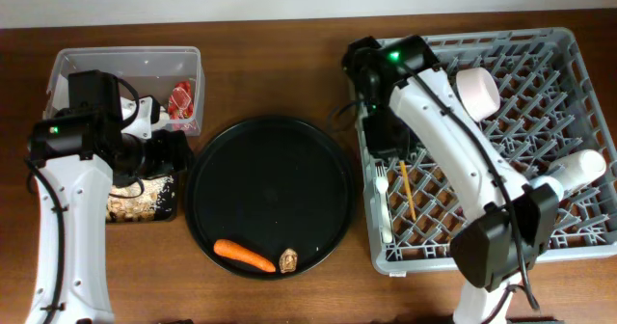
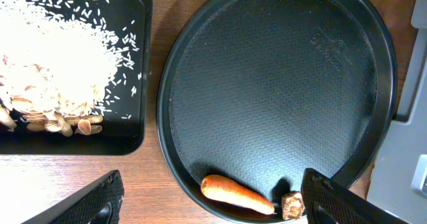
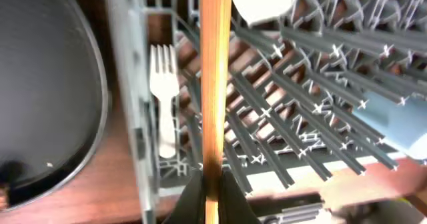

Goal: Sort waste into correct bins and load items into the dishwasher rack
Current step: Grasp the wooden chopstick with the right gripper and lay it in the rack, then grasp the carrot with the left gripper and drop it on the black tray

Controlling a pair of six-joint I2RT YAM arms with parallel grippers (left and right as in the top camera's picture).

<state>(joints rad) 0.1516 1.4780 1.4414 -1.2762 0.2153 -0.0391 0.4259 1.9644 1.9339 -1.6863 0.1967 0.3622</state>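
My left gripper [image 2: 213, 207] is open and empty, high by the left rim of the round tray; it also shows in the overhead view [image 1: 166, 152]. An orange carrot [image 2: 237, 194] and a brown food scrap [image 2: 291, 205] lie in the tray. The shallow black bin [image 2: 137, 64] holds white rice [image 2: 60, 51] and brownish scraps [image 2: 60, 123]. The clear tub [image 1: 125, 64] holds the red wrapper [image 1: 180, 100]. My right gripper [image 3: 212, 191] is shut on the wooden chopstick [image 3: 215, 71] over the grey rack [image 1: 569, 64], beside the white fork [image 3: 163, 97]. The plate and saucer are out of view.
The large round black tray [image 1: 268, 189] sits between the bins and the rack. A white cup [image 1: 477, 88] and a light-blue cup [image 3: 400, 117] lie in the rack. My right arm stretches across the rack's left half.
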